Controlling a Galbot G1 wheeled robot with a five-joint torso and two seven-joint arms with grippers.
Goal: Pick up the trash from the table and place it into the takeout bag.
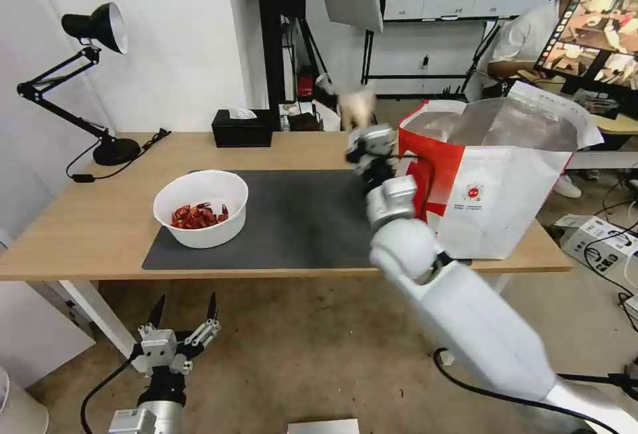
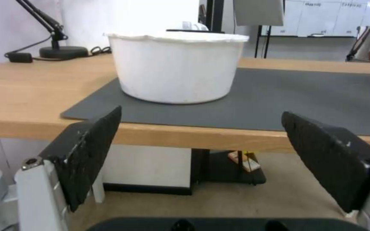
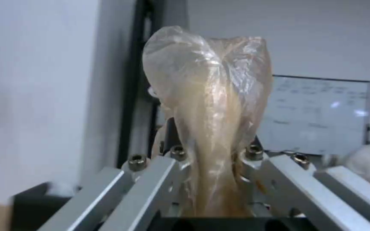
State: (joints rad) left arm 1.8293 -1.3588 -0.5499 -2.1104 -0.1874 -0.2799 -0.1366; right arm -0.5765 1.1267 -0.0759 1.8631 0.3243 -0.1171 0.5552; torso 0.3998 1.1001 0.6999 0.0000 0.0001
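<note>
Left gripper (image 1: pixel 185 320): parked below the worktop (image 1: pixel 80 221) edge, jaws spread wide, nothing held. White bowl (image 1: pixel 201 208) of crayfish shells: on the grey mat (image 1: pixel 299 221), awaiting removal. Black tissue box (image 1: pixel 242 128): at the far edge, not trash. Right gripper (image 3: pixel 210 154): raised beside the takeout bag (image 1: pixel 505 181), clamped on the cream knotted bag (image 3: pixel 208 96). Risk: thin film slipping free or snagging the near bag wall during transfer.

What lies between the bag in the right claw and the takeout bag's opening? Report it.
Nothing visible does. The right claw holds the small cream bag above the table's back edge, just beside the takeout bag's open, foil-lined mouth. The near rim stands beside it. The left claw waits below the table's front edge.
</note>
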